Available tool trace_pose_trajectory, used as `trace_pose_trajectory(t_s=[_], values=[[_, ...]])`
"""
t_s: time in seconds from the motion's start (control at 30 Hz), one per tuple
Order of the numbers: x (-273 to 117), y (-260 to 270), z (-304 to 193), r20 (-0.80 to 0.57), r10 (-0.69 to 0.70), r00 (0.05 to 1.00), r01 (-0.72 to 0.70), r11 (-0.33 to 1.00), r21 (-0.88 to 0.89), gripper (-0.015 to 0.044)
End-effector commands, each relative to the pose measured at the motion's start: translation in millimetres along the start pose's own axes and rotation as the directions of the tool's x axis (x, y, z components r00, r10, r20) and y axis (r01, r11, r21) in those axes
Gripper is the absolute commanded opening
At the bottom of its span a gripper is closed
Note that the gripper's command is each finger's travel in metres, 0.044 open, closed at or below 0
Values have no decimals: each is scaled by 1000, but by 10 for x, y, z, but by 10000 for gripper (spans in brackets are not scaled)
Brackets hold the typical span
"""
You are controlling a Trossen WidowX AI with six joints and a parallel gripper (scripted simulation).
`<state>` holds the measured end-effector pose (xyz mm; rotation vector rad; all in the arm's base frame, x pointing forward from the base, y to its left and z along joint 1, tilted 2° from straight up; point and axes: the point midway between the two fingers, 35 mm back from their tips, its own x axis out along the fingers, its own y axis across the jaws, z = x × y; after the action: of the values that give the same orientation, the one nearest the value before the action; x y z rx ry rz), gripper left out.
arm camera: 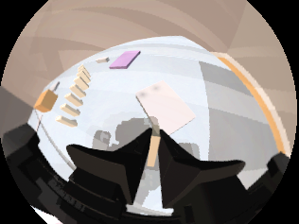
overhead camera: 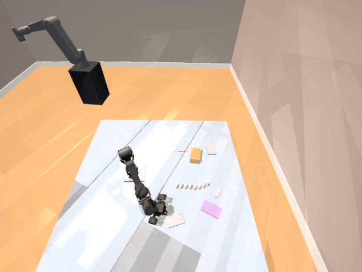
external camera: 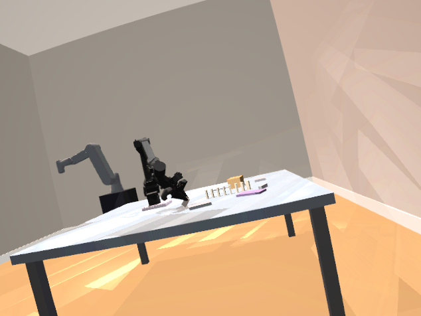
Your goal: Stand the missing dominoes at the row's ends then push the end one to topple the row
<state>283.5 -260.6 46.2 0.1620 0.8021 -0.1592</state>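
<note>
Several cream dominoes stand in a gently curved row; one near the middle of the row (overhead camera: 190, 186) (external camera: 224, 190) (arm camera: 74, 99) is upright like the others. My gripper (overhead camera: 166, 212) (external camera: 186, 200) (arm camera: 156, 133) is shut on a cream domino (external camera: 185, 202) (arm camera: 153, 151). It holds the domino low over the table, beside the pale plate and away from the row, off the row's left end in the top view. The held domino looks tilted in the exterior view. Whether it touches the table is not clear. The fingers hide part of it.
The pale plate (overhead camera: 176, 220) (external camera: 200, 205) (arm camera: 166, 105) lies just beside the gripper. A purple plate (overhead camera: 211, 208) (external camera: 250, 192) (arm camera: 125, 60) and a small pale block (overhead camera: 218, 192) (external camera: 262, 186) lie near the row's far end. An orange block (overhead camera: 195, 155) (arm camera: 46, 100) stands behind the row.
</note>
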Motion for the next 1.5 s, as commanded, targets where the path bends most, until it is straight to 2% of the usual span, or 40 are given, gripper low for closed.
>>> trace_pose_trajectory(t_s=[0.0,0.63,1.47], values=[[26,-19,-49,61,16,998,-18,999,29,24],[-130,-128,-206,372,46,927,-79,994,75,24],[-611,234,-522,624,180,760,-144,984,-109,24]])
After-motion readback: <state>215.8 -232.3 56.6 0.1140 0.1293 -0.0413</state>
